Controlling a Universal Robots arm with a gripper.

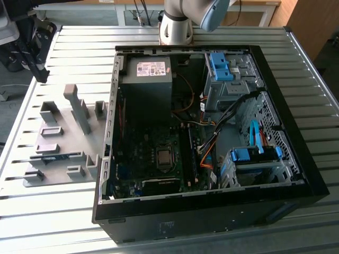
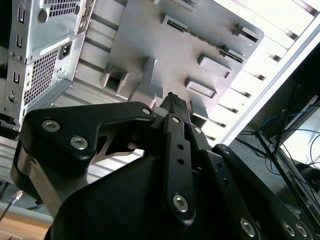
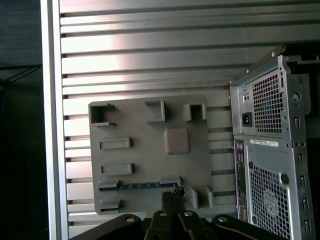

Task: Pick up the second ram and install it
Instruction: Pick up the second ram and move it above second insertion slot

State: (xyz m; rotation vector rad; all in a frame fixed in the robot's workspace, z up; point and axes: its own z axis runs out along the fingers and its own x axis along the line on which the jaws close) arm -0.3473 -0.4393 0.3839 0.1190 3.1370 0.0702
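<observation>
table (image 3: 150,50): ribbed metal | holder plate (image 3: 145,162): matt, probably plastic | pincer (image 3: 172,194): matt black

Open air above the second ram (image 1: 55,156), tall holder blocks (image 1: 78,108) nearby, computer case (image 1: 109,127) wall alongside

Silver arm (image 1: 175,26), blue joint cap (image 1: 214,13); black jaws, silver screws (image 2: 180,201).

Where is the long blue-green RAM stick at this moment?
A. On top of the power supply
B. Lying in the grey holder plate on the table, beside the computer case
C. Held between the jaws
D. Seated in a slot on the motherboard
B: in the first wrist view the second ram lies in a slot of the grey holder plate, outside the computer case, and the gripper near it holds nothing.
</observation>
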